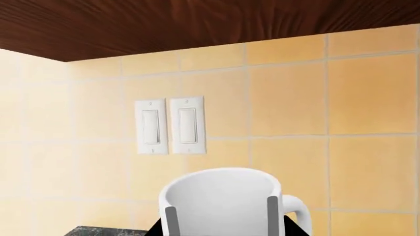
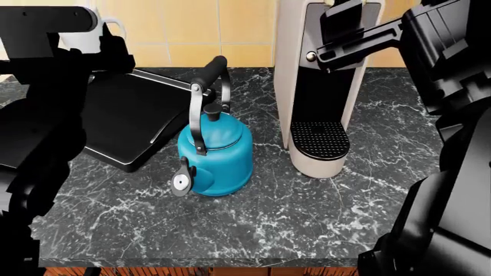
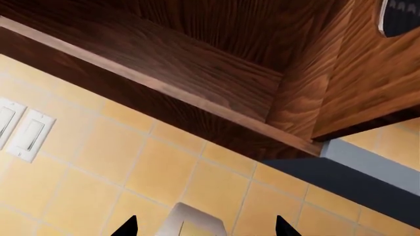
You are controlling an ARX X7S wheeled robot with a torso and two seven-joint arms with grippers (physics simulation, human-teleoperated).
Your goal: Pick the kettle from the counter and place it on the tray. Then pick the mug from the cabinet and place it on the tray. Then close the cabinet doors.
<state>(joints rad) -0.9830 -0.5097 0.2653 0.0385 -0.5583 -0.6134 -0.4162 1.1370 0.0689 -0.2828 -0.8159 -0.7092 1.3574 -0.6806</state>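
A: Where is the mug (image 1: 223, 201)?
B: Between the two fingers of the left pincer (image 1: 223, 216), which is clamped on its white wall, one finger (image 1: 170, 220) at each side. Its loop handle sticks out past one finger. In the head view the mug is up at the far end of the tray (image 2: 146, 109), above it, mostly hidden by the left arm.

A: And the kettle (image 2: 215, 152)?
B: It stands on the dark marble surface (image 2: 268, 218), just beside the tray's near edge and apart from the left pincer, with the beige coffee machine (image 2: 318, 86) near its other side. Its spout points toward the robot.

A: The right pincer (image 3: 204, 227)?
B: Raised, facing the yellow tiled wall (image 3: 98, 172) below the wooden cabinet (image 3: 217, 69). Its two dark tips stand apart with nothing between them, so it is spread. A pair of wall switches (image 1: 169, 125) sits beyond the mug.
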